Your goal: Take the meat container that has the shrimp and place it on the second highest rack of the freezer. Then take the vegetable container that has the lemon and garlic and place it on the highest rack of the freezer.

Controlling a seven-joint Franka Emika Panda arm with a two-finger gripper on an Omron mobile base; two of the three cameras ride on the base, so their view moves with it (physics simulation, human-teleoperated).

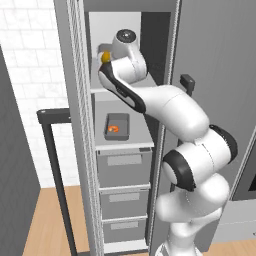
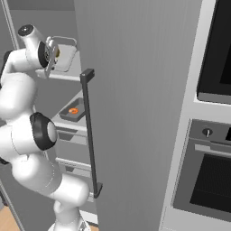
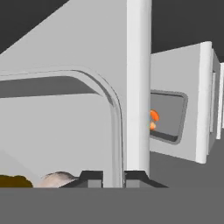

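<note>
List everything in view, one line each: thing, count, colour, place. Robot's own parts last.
freezer: one, grey, door open, arm reaching inside.
highest rack: one, pale grey, upper shelf inside the freezer.
vegetable container: one, pale grey, just above the highest rack, at the end effector.
lemon: one, yellow-orange, in the vegetable container.
garlic: one, whitish, in the vegetable container by the fingertips.
meat container: one, dark grey, on the shelf below.
shrimp: one, orange-red, in the meat container.
drawers: three, grey, stacked under the shelves.
oven: one, black window, right of the freezer.
end effector: one, dark fingertips, shut on the vegetable container's rim.
</note>
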